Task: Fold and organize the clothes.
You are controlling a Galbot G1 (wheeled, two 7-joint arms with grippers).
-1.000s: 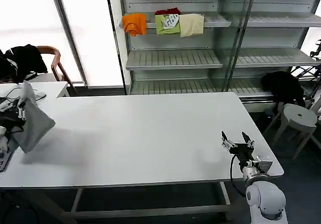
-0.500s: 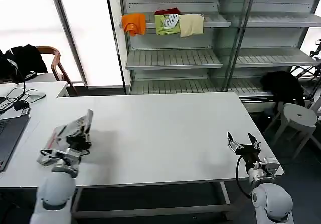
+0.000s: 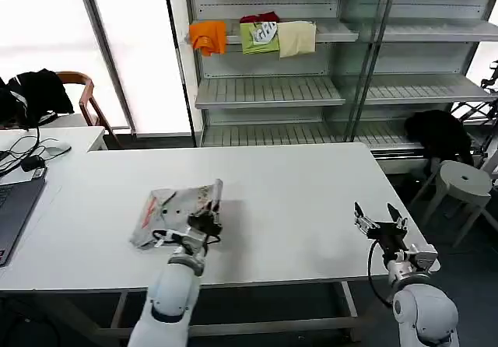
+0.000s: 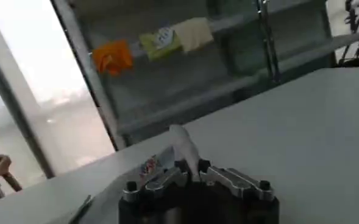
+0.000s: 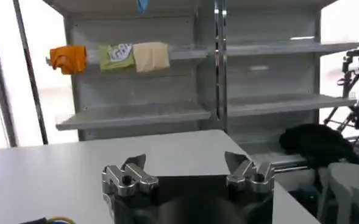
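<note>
The light grey T-shirt (image 3: 175, 208) lies bunched on the white table (image 3: 280, 199), left of centre, its small multicoloured print showing. My left gripper (image 3: 207, 221) is shut on the shirt's near right edge, where a fold of grey cloth (image 4: 185, 149) stands up between its fingers. In the left wrist view the left gripper (image 4: 193, 173) pinches that fold, and the print (image 4: 150, 164) shows beside it. My right gripper (image 3: 380, 222) hovers open over the table's front right corner with nothing in it; in the right wrist view the right gripper (image 5: 185, 167) has its jaws wide apart.
Orange (image 3: 208, 36), green (image 3: 260, 36) and cream (image 3: 297, 38) folded garments lie on a shelf unit behind the table. A laptop (image 3: 14, 207) and cables sit at the far left. Black garments drape a chair (image 3: 39, 90) and lie near a stool (image 3: 461, 184) at right.
My left arm has swung from the far left edge towards the table's centre, carrying the grey shirt and bringing it down onto the table. The right gripper has barely shifted.
</note>
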